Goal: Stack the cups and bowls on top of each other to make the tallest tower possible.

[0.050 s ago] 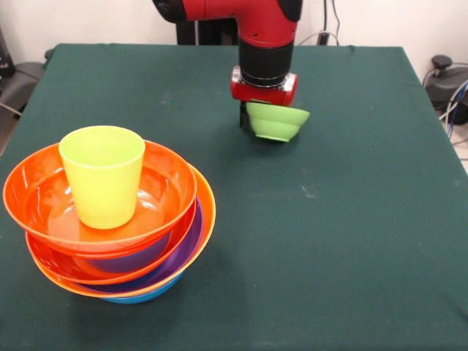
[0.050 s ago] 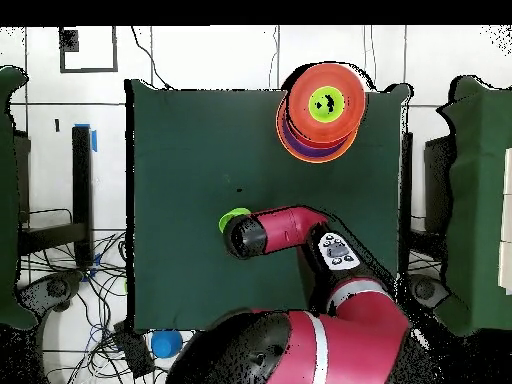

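Observation:
A tower (image 1: 117, 252) of nested bowls stands at the table's near left, with red-orange, orange, purple and blue rims showing. A lime-green cup (image 1: 102, 175) stands upright in the top red-orange bowl (image 1: 33, 194). From overhead the tower (image 2: 300, 135) sits near the table's far right corner, the cup (image 2: 323, 104) at its centre. My gripper (image 1: 248, 117) is to the right of and beyond the tower, shut on the rim of a small lime-green bowl (image 1: 278, 121), which hangs tilted. From overhead this bowl (image 2: 232, 218) peeks out beside the wrist.
The dark green table (image 1: 351, 219) spreads around the tower and gripper. A blue round object (image 2: 165, 343) lies off the table near the robot's base. Cables and chairs surround the table edges.

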{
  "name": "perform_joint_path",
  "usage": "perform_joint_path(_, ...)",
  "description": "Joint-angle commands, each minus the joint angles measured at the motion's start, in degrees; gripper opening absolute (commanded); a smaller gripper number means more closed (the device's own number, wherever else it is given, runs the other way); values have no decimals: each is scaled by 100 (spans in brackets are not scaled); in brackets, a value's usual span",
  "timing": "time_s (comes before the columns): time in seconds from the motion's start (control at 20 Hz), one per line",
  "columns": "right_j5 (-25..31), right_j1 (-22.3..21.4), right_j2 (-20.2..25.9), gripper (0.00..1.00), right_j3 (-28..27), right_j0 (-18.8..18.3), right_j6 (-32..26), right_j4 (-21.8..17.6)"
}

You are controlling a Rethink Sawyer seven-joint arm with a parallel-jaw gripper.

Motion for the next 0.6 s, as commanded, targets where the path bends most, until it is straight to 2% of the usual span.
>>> perform_joint_path(0.05, -496, 704, 82, 0, -538, 292, -120, -486)
perform_joint_path(0.4, -700, 681, 55, 0, -504, 313, -2, -409)
perform_joint_path(0.6, -604, 353, 117, 0, -334, 236, -13, -277)
